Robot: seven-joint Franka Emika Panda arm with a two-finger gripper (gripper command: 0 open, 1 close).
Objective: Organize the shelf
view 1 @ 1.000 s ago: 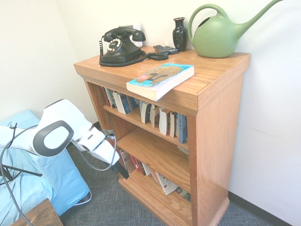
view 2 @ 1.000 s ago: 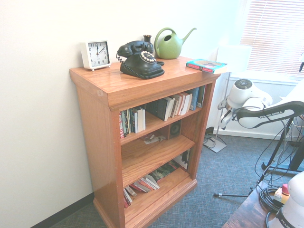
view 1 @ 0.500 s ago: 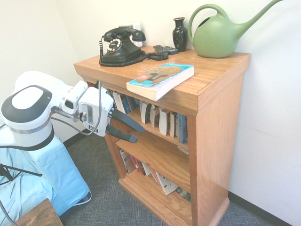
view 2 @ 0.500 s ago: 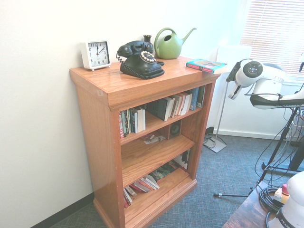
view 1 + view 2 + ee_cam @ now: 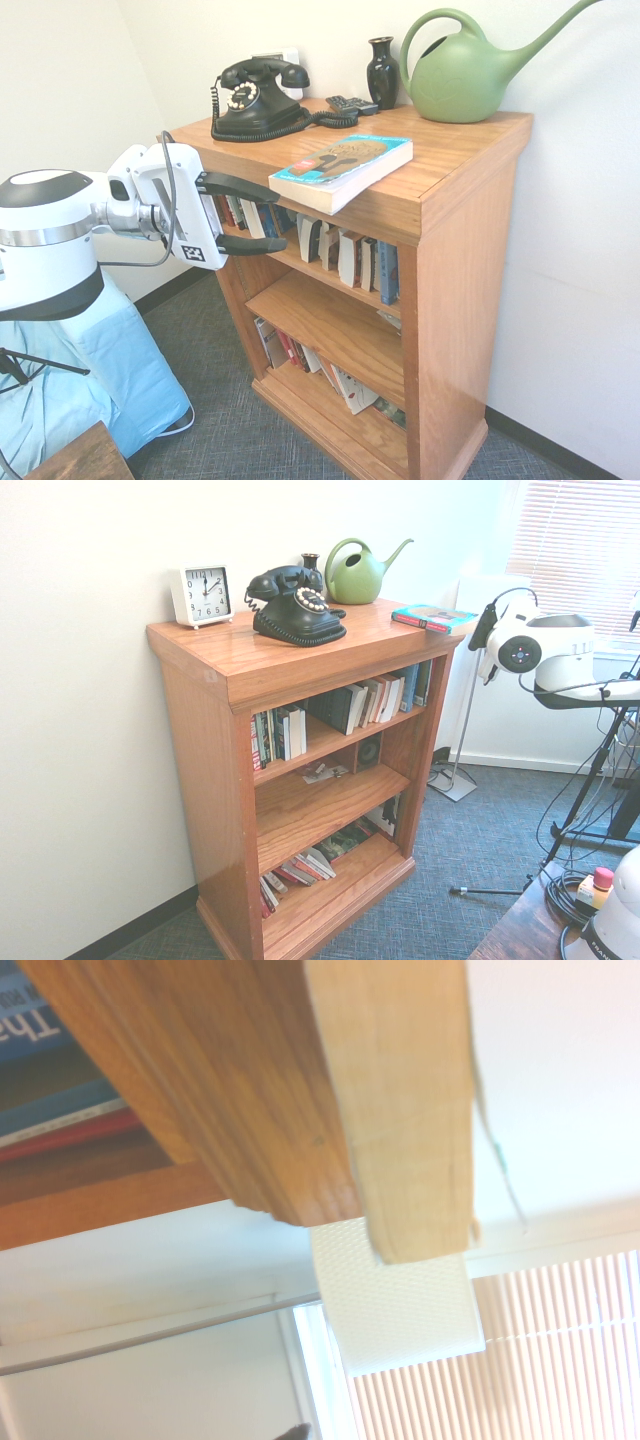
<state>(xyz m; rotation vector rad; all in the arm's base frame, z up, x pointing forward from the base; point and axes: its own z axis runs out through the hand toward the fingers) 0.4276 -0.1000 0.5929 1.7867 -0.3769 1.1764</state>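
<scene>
at the front edge of the shelf (image 5: 440,190) top a paperback book (image 5: 340,170) overhangs, flat. gripper (image 5: 262,214) beside it, jaws spread, empty. judged: book light, somewhat floppy, glossy cover; best pinched across the overhanging end.

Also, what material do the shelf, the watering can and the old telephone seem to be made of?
The shelf looks like solid or veneered wood, orange-brown with clear grain lines and a satin finish. The watering can seems to be moulded plastic: even matte green, smooth rounded walls. The telephone looks like glossy black plastic or Bakelite, judging by its highlights; which one I cannot tell.
</scene>
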